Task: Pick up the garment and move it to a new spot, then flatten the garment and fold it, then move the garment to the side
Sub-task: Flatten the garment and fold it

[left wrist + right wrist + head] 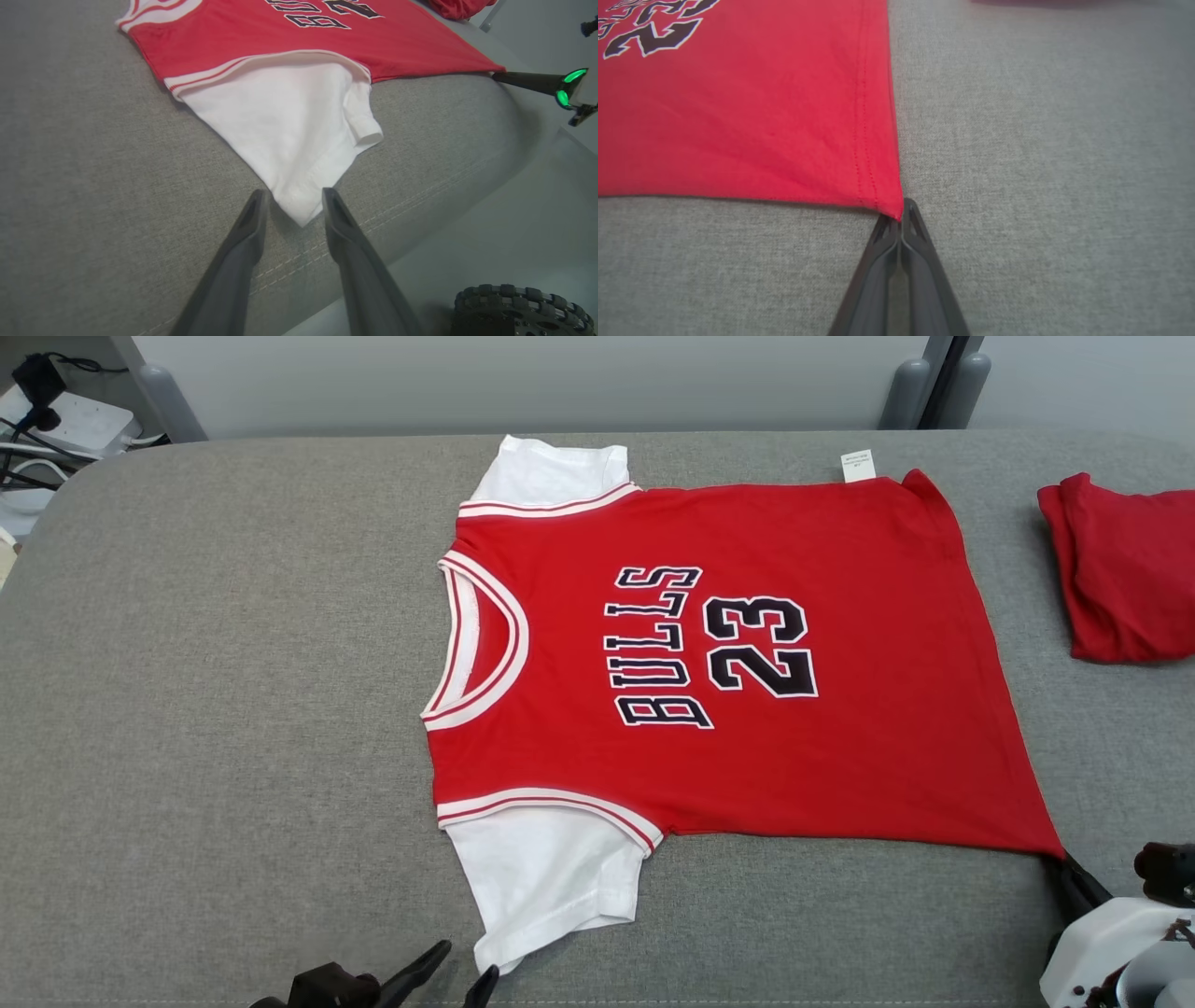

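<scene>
Currently the jersey (887, 756) lies flat and face up on the gray fabric-covered desk (233, 709). It is red with white sleeves and the print "BULLS 23". Its collar (481, 644) points to the robot's left and its bottom hem to the right. A small white label (857, 465) sticks out at the far hem corner.

The left gripper (459, 971) sits low at the desk's near edge, released, with its 2 fingers apart. In the left wrist view the corner of the near white sleeve (289, 130) lies on the desk between the spread fingertips of the left gripper (294, 198), not pinched.

The right gripper (1060, 866) is at the jersey's near hem corner, on the right side of the desk. In the right wrist view the right gripper (900, 212) is clenched, its tips closed on the very point of that red corner. The fabric (738, 116) spreads away from the tips, flat on the desk.

A second red cloth (1125, 574) lies bunched on the desk, right of the jersey and apart from it. A black wheel (523, 310) shows below the desk edge in the left wrist view.
</scene>
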{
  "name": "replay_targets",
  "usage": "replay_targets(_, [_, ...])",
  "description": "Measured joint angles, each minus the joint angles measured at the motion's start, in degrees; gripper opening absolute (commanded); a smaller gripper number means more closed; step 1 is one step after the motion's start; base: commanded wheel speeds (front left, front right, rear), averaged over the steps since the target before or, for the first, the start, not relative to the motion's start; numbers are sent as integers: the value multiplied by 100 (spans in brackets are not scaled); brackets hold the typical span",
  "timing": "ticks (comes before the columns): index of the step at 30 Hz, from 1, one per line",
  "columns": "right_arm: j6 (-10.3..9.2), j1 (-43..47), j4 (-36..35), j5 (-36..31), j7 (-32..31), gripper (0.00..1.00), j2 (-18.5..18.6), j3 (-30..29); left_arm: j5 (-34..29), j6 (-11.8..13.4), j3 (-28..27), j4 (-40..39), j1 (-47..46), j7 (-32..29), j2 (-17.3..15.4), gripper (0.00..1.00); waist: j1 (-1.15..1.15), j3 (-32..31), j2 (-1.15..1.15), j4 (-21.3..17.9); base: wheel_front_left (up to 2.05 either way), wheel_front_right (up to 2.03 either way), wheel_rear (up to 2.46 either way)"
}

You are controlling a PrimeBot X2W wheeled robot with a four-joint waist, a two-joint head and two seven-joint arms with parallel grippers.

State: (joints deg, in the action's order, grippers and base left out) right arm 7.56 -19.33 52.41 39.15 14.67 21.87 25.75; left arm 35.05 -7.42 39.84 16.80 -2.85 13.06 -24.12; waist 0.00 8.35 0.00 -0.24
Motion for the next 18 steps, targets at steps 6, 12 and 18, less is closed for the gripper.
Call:
replay_targets(6, [0, 125, -64, -229, -3, 100, 7, -647, -24, 381, -119, 294, -114, 11, 156, 100, 0, -95, 0, -33, 0, 0, 0])
replay_targets(12, [0, 324, -821, -869, -4, 100, 49, -1680, 22, 980, -1012, 12, -96, 116, 332, 100, 0, -244, 0, -62, 0, 0, 0])
replay_targets(18, [-7, 732, -2449, -1693, -3, 100, -433, -2538, -299, 1289, -2431, -1057, 118, 144, 1081, 100, 0, -434, 0, -104, 0, 0, 0])
